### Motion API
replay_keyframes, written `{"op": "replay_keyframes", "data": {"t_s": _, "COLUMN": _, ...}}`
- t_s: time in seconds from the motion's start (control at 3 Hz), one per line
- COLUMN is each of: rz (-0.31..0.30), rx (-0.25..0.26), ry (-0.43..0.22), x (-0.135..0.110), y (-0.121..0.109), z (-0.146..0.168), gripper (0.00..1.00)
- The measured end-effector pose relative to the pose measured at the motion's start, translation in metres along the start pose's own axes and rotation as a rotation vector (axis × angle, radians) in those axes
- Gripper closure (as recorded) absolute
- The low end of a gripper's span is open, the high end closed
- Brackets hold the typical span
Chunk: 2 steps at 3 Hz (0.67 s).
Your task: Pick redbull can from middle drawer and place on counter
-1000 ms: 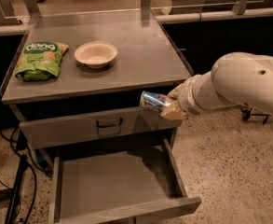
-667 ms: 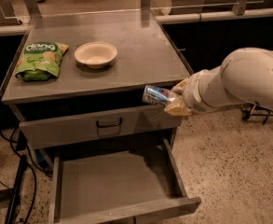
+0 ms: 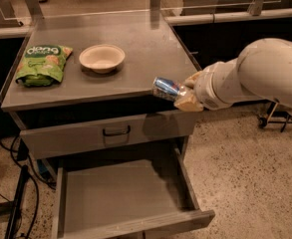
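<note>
**Holding stage: can out of the drawer, not yet set down**

Item 1, redbull can point(image 3: 166, 87): off every surface, lying nearly on its side, its free end pointing left. It sat level with the front right corner of the counter point(image 3: 145, 39), touching nothing but the fingers.

Item 2, gripper point(image 3: 184, 91): at that same corner, jaws clamped on the can's right-hand end.

Item 3, middle drawer point(image 3: 120, 198): pulled out, its floor bare.

Item 4, counter: carried a pale bowl point(image 3: 102, 58) and a green snack bag point(image 3: 42, 63) on its left half; the right half showed bare steel.

Item 5, upper drawer front point(image 3: 116, 131) with black handle: closed.

Progress, by my reading: the pick appeared complete, and the placing remained. The can wanted carrying in over the steel, lowering and releasing.

Not established: whether the can hung over the counter's edge or just in front of it. The can's gripped end was covered by the fingers. The white arm point(image 3: 265, 68) ran off the right side, the robot's base was out of view, and the drawer's front lip was cut at the bottom.
</note>
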State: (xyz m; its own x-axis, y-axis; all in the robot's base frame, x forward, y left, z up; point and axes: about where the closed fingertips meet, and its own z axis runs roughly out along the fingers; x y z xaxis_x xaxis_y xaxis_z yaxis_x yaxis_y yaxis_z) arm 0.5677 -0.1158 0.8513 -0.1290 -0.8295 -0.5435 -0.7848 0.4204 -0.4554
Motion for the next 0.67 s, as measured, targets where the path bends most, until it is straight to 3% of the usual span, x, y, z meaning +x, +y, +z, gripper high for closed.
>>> {"op": "replay_keyframes", "data": {"t_s": 0.33, "rz": -0.034, "rx": 0.048, "ry": -0.027, "x": -0.0325, "y": -0.0360, "z": -0.0128, "gripper": 1.00}}
{"op": "replay_keyframes", "data": {"t_s": 0.67, "rz": -0.039, "rx": 0.063, "ry": -0.040, "x": -0.0410, "y": -0.0432, "z": -0.0178, "gripper": 1.00}}
